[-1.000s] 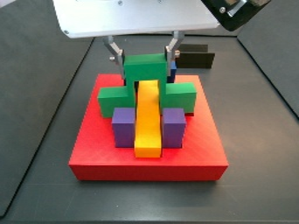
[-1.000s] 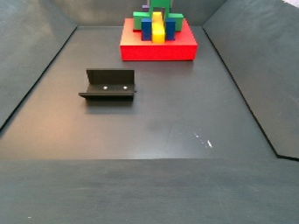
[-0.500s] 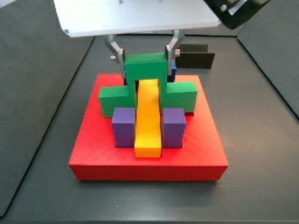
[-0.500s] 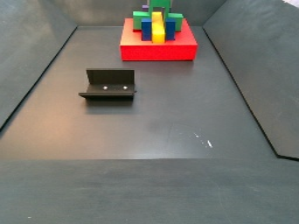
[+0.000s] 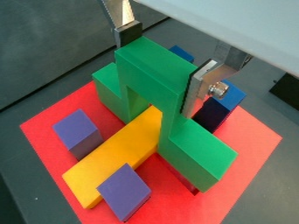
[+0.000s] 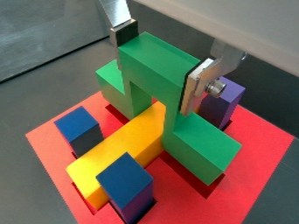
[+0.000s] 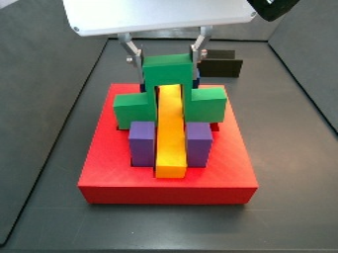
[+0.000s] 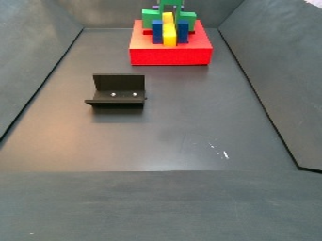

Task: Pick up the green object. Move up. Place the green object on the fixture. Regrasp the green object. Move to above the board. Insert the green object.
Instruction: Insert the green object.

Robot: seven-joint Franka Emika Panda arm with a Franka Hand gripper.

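The green object [image 5: 152,74] is held just above the red board [image 5: 257,140], with its notch straddling the long yellow bar [image 5: 117,162]. My gripper [image 5: 162,70] is above the board, and its two silver fingers press the sides of the raised middle of the green object, so it is shut on it. The same grip shows in the second wrist view, with the gripper [image 6: 159,63] on the green object [image 6: 158,70]. In a side view the gripper [image 7: 165,61] hangs over the far end of the board [image 7: 165,183]. The black fixture [image 8: 117,91] stands apart on the floor.
Two purple blocks [image 7: 142,138] flank the yellow bar [image 7: 168,133] at the near end of the board, and blue blocks [image 6: 79,129] sit on it too. Dark tray walls [image 8: 38,85] ring the floor. The fixture [image 7: 222,67] stands just behind the board.
Almost nothing has changed. The gripper's white housing has shifted slightly in a side view. The green object stays gripped just above the board.
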